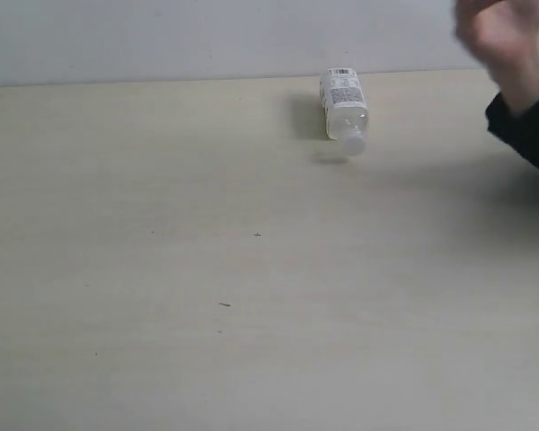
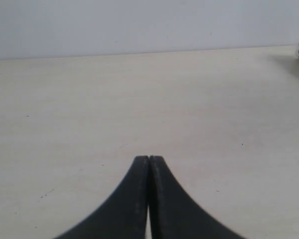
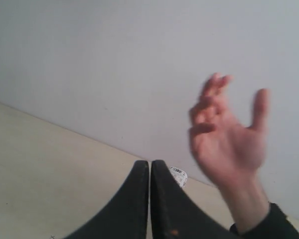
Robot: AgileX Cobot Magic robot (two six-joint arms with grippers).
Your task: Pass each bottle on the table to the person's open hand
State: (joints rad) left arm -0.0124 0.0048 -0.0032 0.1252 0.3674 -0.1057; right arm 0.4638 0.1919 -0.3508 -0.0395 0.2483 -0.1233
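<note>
Now, pickup not yet begun: lone bottle (image 1: pixel 344 114) on its side, upper centre-right, near the table's (image 1: pixel 251 269) far edge.
Clear plastic cylinder, white printed label, pale cap. Left gripper (image 2: pixel 149 159) and right gripper (image 3: pixel 150 163) pressed together, empty. Hand (image 1: pixel 503 40) raised upper right. Next, probably: spread wide, reach, clamp the round body.

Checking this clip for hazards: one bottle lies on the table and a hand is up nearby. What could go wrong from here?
The bottle lies on its side, so it may roll away from a pinch.
The hand is raised and blurred, so the right gripper, shut, might bump it when reaching.
</note>
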